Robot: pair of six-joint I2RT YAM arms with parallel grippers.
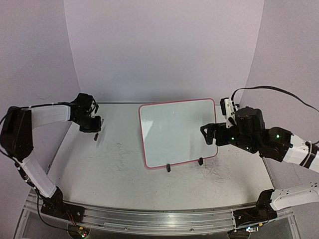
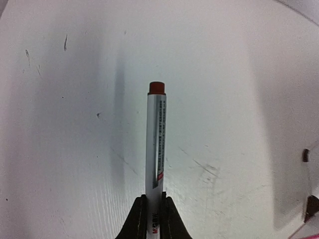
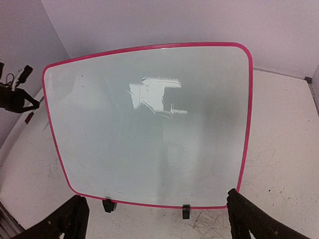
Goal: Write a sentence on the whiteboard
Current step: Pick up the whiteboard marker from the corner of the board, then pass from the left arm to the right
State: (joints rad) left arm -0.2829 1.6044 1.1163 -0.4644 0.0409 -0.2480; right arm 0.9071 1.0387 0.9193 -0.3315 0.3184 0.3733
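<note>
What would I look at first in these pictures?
The whiteboard with its bright pink frame stands in the middle of the table, with nothing written on it. At the left, the left fingers pinch a white marker with a red end. The right fingers hang wide open by the board's right edge.

Open tabletop (image 1: 114, 162) left of the whiteboard (image 1: 177, 132), curved wall (image 1: 164, 50) close behind

The whiteboard (image 3: 149, 149) is glossy, catching glare, in a smooth pink frame (image 3: 245, 124). The bench (image 1: 114, 169) is matt white, scuffed and scratched. The marker (image 2: 156, 144) is smooth white plastic, the rail (image 1: 149, 219) brushed metal.
</note>
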